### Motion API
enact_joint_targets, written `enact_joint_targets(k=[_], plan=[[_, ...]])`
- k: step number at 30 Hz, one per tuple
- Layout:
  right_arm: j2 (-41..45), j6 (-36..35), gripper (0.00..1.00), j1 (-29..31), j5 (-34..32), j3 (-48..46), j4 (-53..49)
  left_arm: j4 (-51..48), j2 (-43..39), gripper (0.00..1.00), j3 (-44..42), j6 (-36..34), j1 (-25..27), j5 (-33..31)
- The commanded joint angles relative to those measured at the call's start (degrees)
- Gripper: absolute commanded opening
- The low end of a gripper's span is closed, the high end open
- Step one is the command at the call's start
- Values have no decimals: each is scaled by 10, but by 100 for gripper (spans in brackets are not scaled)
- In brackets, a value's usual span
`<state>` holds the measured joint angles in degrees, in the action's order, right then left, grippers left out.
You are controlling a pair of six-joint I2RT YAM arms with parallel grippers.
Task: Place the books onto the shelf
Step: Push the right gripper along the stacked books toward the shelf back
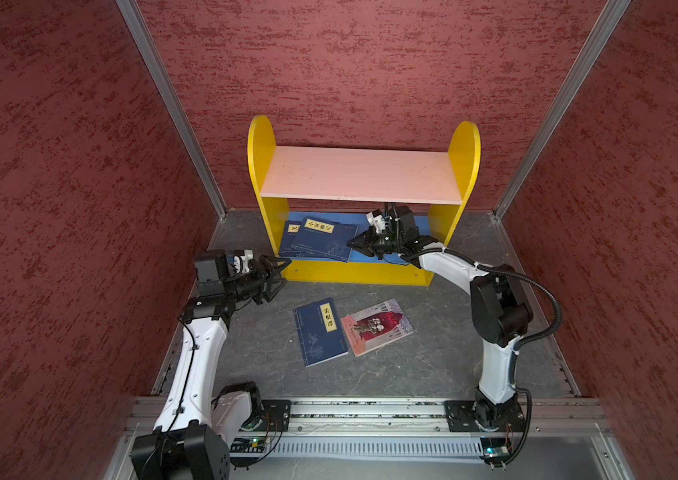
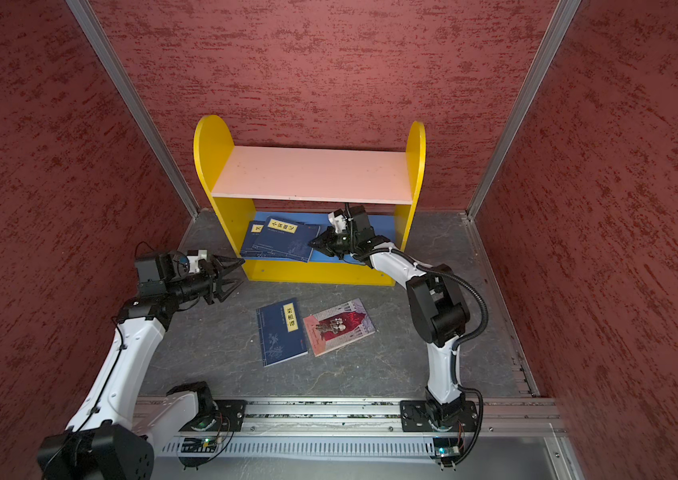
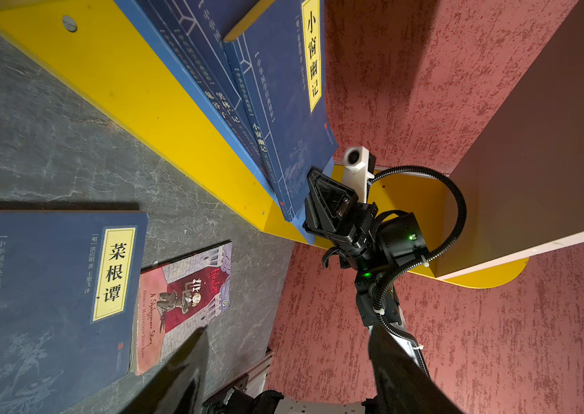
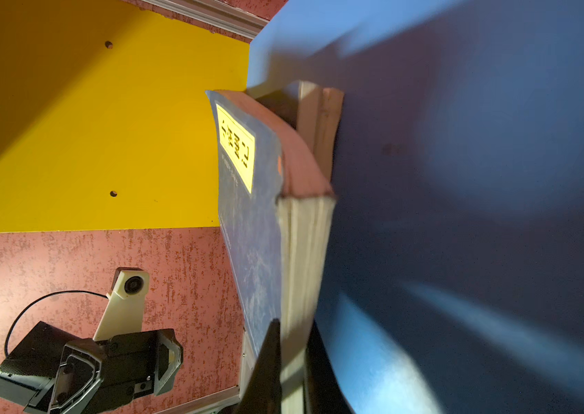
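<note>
Navy book [image 1: 322, 245] on the shelf [image 1: 354, 273], its short edge clamped in the right pincer [image 1: 351, 244].

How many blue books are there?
4. One blue book lies on the floor beside the pink book; three blue books lie stacked on the shelf's blue lower board, the lowest mostly hidden.

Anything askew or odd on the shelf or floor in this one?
Yes. The navy books on the blue lower board of the shelf lie flat in a skewed pile, not upright. The top navy book is rotated and reaches past the front edge. Its cover bows where the right tool pinches its short edge.
</note>
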<state>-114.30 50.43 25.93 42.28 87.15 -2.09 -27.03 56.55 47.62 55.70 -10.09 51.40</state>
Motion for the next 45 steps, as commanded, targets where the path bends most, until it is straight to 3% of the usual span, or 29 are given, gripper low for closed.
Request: enact_joint_targets(k=[1,17,40,42,45], plan=[[-16,-52,5,-10,6,32,-28,4,-3,71,-7,-4,-6,8],[-75,-128,7,-27,121,120,-85,3,3,71,-3,-6,-11,12],[-117,-108,9,-16,115,178,-98,6,7,72,-7,-4,-13,13],[-120,-110,12,-14,112,182,-102,7,7,72,-7,-4,-13,13],[-123,-124,23,-14,96,194,-128,5,6,72,-8,-3,-13,14]])
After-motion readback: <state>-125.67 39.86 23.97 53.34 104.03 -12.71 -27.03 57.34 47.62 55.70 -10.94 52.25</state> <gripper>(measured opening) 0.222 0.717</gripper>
